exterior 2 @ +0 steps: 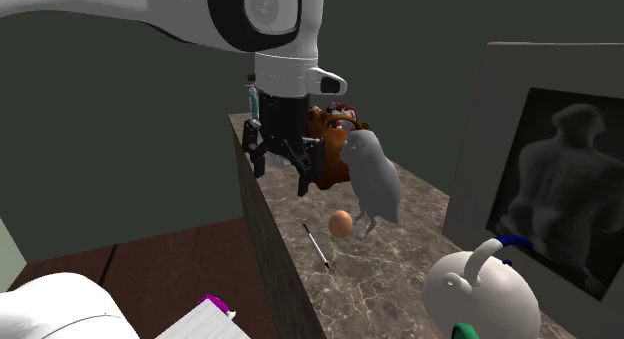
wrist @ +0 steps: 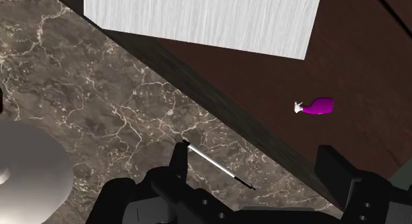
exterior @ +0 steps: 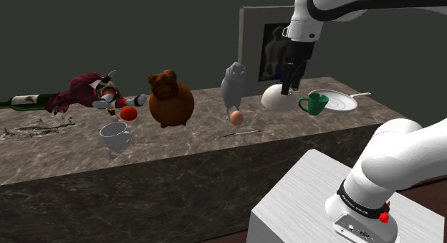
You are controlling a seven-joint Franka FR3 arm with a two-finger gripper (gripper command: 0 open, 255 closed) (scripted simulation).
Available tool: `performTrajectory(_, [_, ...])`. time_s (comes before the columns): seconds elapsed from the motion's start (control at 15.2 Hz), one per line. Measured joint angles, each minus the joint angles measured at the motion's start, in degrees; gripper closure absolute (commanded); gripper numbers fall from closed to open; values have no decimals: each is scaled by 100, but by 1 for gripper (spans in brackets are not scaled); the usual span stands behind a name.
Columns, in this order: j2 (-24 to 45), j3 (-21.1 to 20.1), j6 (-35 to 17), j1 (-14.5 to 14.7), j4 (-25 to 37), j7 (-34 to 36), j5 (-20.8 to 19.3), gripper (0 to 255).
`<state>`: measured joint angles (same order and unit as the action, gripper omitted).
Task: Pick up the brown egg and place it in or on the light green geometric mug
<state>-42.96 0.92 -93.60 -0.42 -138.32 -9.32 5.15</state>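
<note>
The brown egg (exterior: 237,117) (exterior 2: 341,223) lies on the marble counter (exterior: 186,145) at the feet of a grey bird statue (exterior: 233,84) (exterior 2: 373,182). A pale, faceted mug (exterior: 116,135) stands upright toward the shoulder view's left, near the front edge. A darker green mug (exterior: 314,103) stands at the right beside a white dish (exterior: 339,102). My gripper (exterior: 290,84) (exterior 2: 280,173) (wrist: 234,193) hangs open and empty above the counter's front edge, well above the surface. In the shoulder view it is to the right of the egg, in front of a white teapot (exterior: 274,97).
A brown animal figure (exterior: 170,98), a red ball (exterior: 129,113), a dark red figure (exterior: 89,91) and a lying bottle (exterior: 29,99) crowd the left. A thin pen (exterior: 240,133) (wrist: 218,164) lies near the egg. A framed picture (exterior: 265,51) leans behind. A magenta object (wrist: 317,106) lies on the floor.
</note>
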Motion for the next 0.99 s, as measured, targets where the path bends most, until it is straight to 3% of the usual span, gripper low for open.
performTrajectory(0.2, [90,-35,-255,-23,-115,137,89,0])
performTrajectory(0.99, [2033,-164,-3103,-173,-442,1056,930,0])
